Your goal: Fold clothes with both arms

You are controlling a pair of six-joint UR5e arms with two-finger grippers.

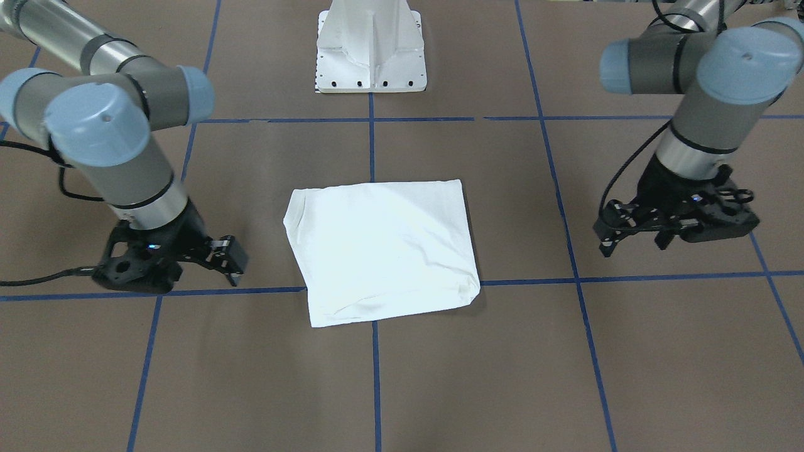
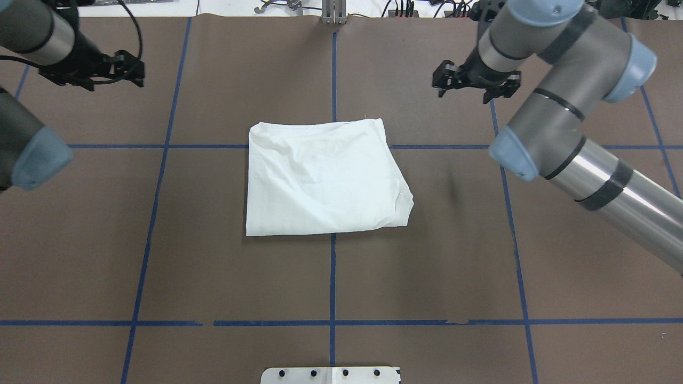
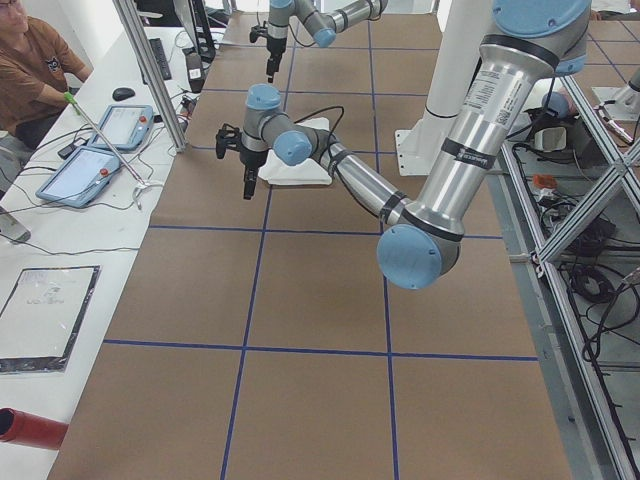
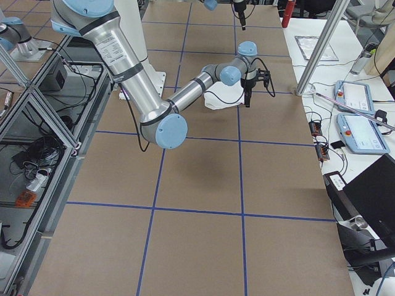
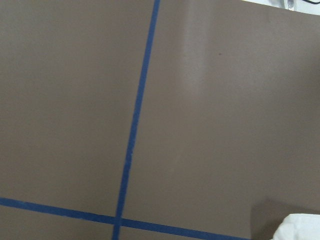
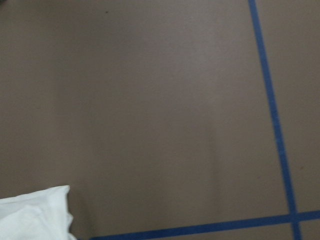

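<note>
The shirt [image 2: 320,178], folded to a compact, roughly square packet, lies flat between the two sets of fingers and well apart from both, slightly nearer the robot's base than either; the folding appears essentially done, so the step in hand is judged to be withdrawal, best done by rising clear without brushing the stacked layers; any tidying should pinch all plies at the bulging corner on the right fingers' side; the left gripper [image 1: 633,245] and right gripper [image 2: 463,95] hover with fingers parted, holding nothing; cloth: soft, matte white, lightly creased, edges rounded where plies stack; table [image 2: 213,266]: flat brown sheet, gridded with blue tape [image 2: 332,277].
</note>
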